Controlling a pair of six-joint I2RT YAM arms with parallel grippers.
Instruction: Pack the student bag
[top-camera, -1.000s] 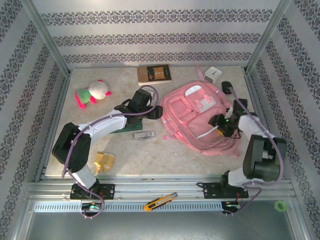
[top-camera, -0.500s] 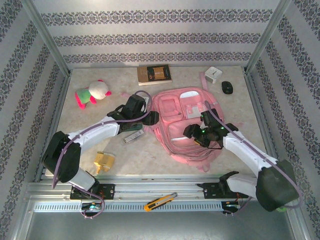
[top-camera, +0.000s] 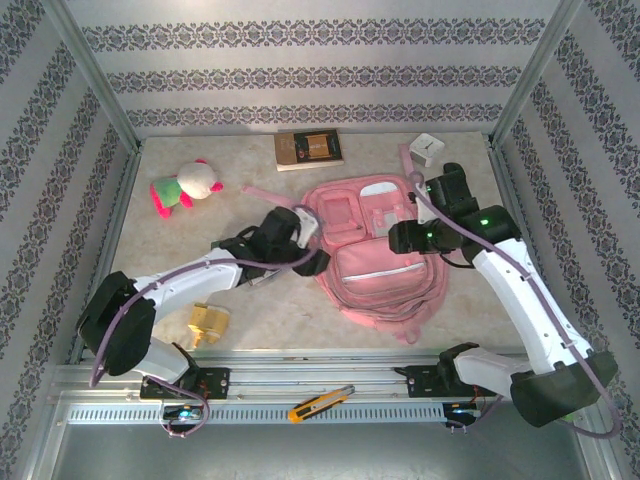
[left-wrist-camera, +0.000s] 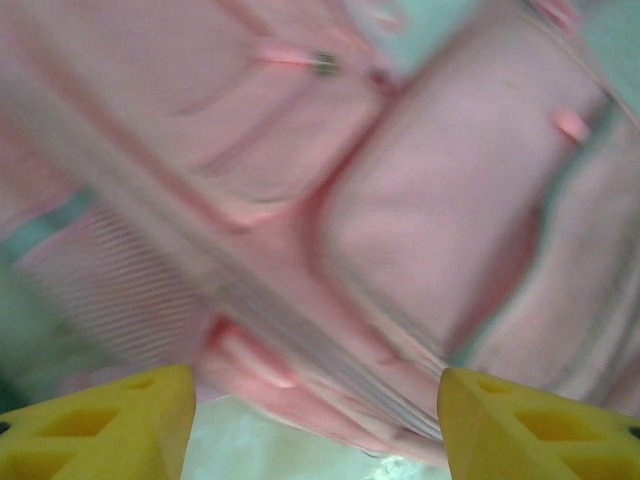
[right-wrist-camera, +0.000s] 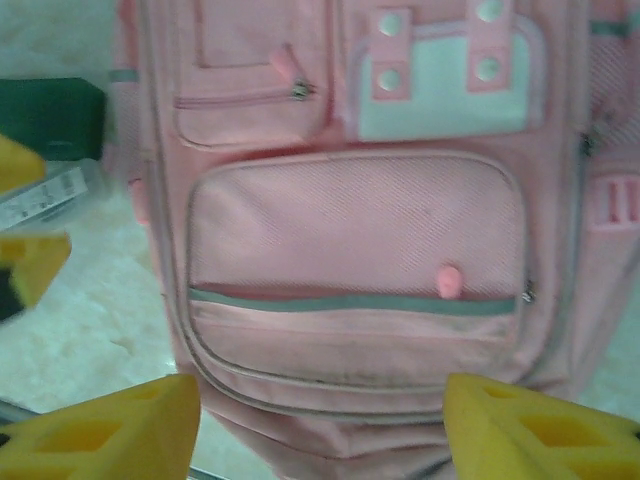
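On the rail at the bottom of the top view lies one yellow utility knife (top-camera: 320, 401), with one green tape roll (top-camera: 561, 411) in the lower right corner. Just above, on the table (top-camera: 290, 325), sits one small gold-coloured object (top-camera: 208, 321).

Two arms reach in from the bottom edge. The left arm stretches low toward centre frame, with the left gripper (top-camera: 318, 245) at the bag's left edge. Its yellow fingertips (left-wrist-camera: 100, 415) stand wide apart, jaws open. The right arm rises up the right side and bends back leftward. The right gripper (top-camera: 400, 237) is over the upper pockets, jaws also open.

The one student bag (top-camera: 385, 275) lies flat in mid-frame, pockets up, and its white patch (right-wrist-camera: 440, 95) carries four round studs. One clear labelled packet (right-wrist-camera: 40, 195) lies left of it, its print too blurred to read.

Farthest are one plush toy (top-camera: 185, 186) at upper left, one brown book (top-camera: 309, 149) and one white box (top-camera: 427, 149).
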